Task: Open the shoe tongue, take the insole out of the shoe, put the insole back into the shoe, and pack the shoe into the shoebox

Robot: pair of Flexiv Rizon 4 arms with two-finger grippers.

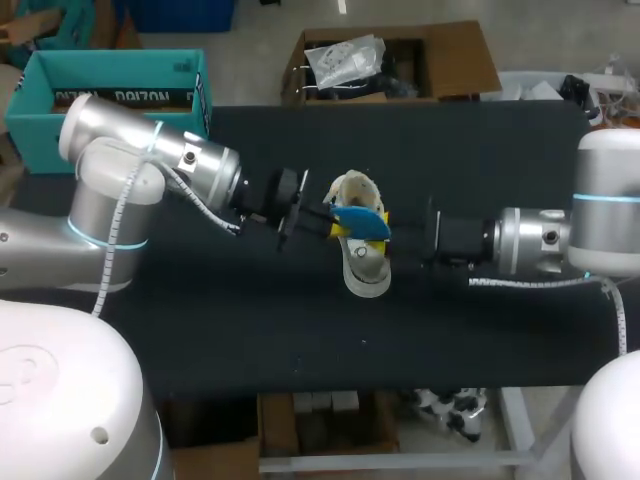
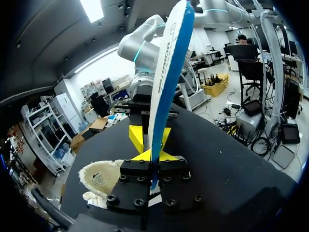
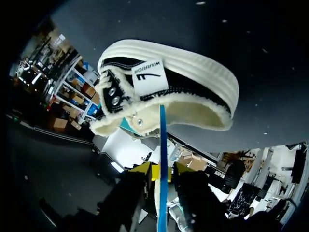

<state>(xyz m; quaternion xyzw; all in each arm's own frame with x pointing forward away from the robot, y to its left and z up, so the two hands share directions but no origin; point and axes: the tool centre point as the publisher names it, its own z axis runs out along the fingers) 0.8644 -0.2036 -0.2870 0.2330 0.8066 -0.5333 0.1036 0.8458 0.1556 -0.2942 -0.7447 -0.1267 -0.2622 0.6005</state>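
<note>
A shoe (image 1: 362, 272) with a white sole, black canvas and cream fleece lining lies on the black table (image 1: 250, 330) at the middle. Just above it a blue insole (image 1: 362, 221) hangs between my two grippers. My left gripper (image 1: 322, 215) is shut on one end of it; in the left wrist view the insole (image 2: 169, 72) stands up out of the closed left gripper (image 2: 153, 159), with the shoe (image 2: 101, 179) beside it. My right gripper (image 1: 397, 232) is at the other end. In the right wrist view the insole (image 3: 162, 145) shows edge-on between the parted fingers of the right gripper (image 3: 161, 174), and the shoe (image 3: 174, 77) lies ahead.
An open teal shoebox (image 1: 110, 90) stands behind the table's far left corner. My right gripper's yellow tips (image 2: 145, 137) show right behind the insole in the left wrist view. Bare table lies in front of the shoe and on both sides.
</note>
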